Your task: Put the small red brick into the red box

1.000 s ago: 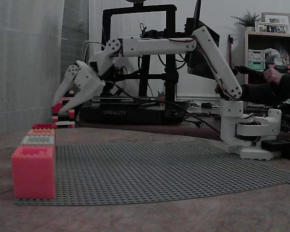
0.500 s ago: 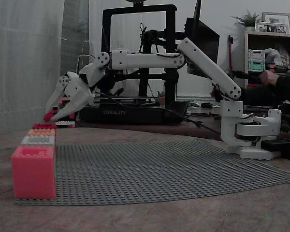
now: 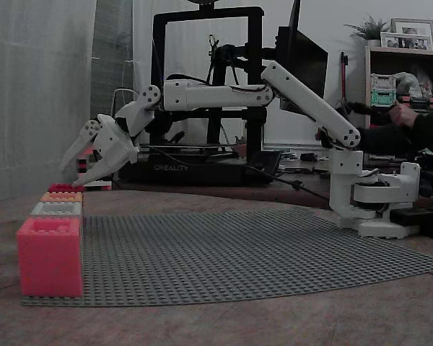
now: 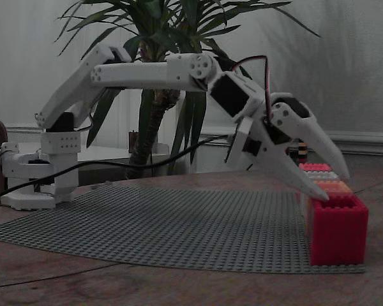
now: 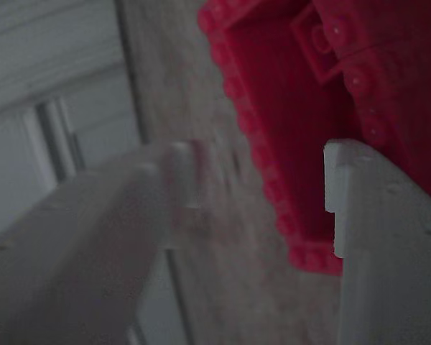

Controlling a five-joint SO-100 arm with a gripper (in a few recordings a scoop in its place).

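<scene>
Grey studded baseplate [image 3: 260, 245]. Gripper [image 3: 76, 167] spread apart, empty, above far red box [image 5: 294, 129]; small red brick [image 5: 327, 43] inside: light, rigid, pinch its flat sides.

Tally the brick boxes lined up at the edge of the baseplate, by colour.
Pink box: 1
Grey box: 1
Orange box: 1
Red box: 1
Total: 4
</scene>
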